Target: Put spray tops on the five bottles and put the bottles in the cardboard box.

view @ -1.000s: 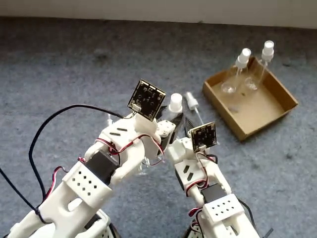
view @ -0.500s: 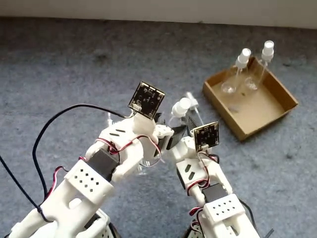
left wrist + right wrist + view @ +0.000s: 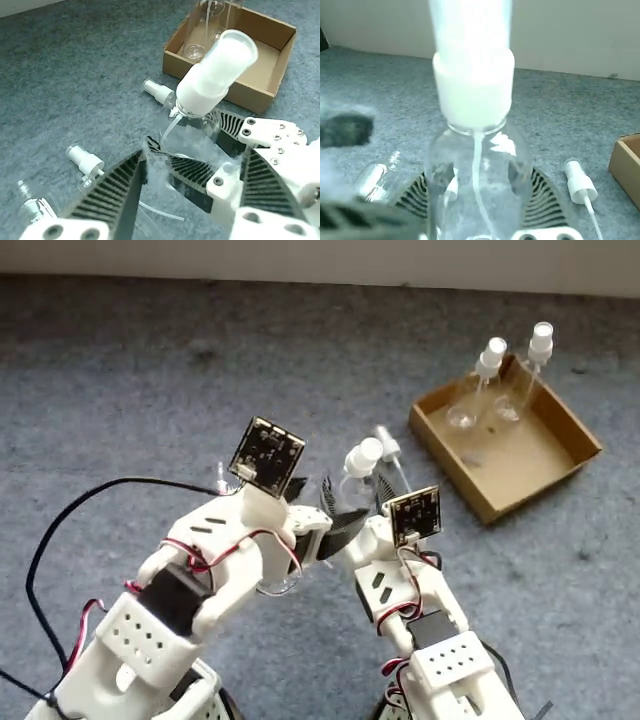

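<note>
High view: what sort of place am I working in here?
Probably an informal indoor setup, not a factory line: grey carpet-like surface, pale wall behind, plain cardboard box.

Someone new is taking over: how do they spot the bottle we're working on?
Start at the cardboard box; beside it is the right gripper. It holds a clear bottle low down, tilted. Like the two bottles standing in the box it wears a white spray top, but it alone is in a gripper.
</note>
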Motion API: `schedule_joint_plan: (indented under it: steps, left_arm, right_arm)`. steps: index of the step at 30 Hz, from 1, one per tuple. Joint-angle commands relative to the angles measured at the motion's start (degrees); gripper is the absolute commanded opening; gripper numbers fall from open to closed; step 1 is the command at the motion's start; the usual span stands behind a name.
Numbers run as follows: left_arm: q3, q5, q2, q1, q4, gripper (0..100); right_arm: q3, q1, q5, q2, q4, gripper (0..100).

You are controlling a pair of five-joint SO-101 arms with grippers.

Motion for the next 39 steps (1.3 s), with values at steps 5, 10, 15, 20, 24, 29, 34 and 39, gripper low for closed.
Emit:
schedule_joint_plan:
  steps: [5,10,15,20,24,29,34,39]
  left_arm:
    - [-2.15,0.26,-12.97,-7.25,7.30,28]
    - [0.22,0.44,-17.71,-8.48,13.71,28]
    - [11.21,0.53,-20.97,-8.48,9.93,17]
    - [20.70,0.53,-26.51,-8.40,-0.53,0]
    - [26.68,0.70,-32.40,-6.73,-1.49,3]
    - [35.91,6.95,-41.10,0.22,-1.76,3]
    - [37.49,7.30,-42.24,1.63,-1.76,3]
    - [39.69,7.38,-41.80,1.71,-3.52,3]
  right_arm:
    - [7.96,0.13,-0.62,-0.75,-0.22,3.4]
    - [7.87,0.22,-0.62,-0.92,-0.22,3.4]
    - [7.87,0.22,-0.62,-1.01,-0.66,3.4]
    - [7.69,0.22,-0.62,-1.01,-0.75,3.5]
    - [7.52,0.22,-0.62,-1.01,-0.75,3.5]
    - [7.52,0.22,-0.70,-1.01,-0.75,3.5]
    - [6.29,0.13,-0.97,-1.01,-1.19,3.7]
    - [6.02,-0.22,-0.97,-1.01,-8.31,3.8]
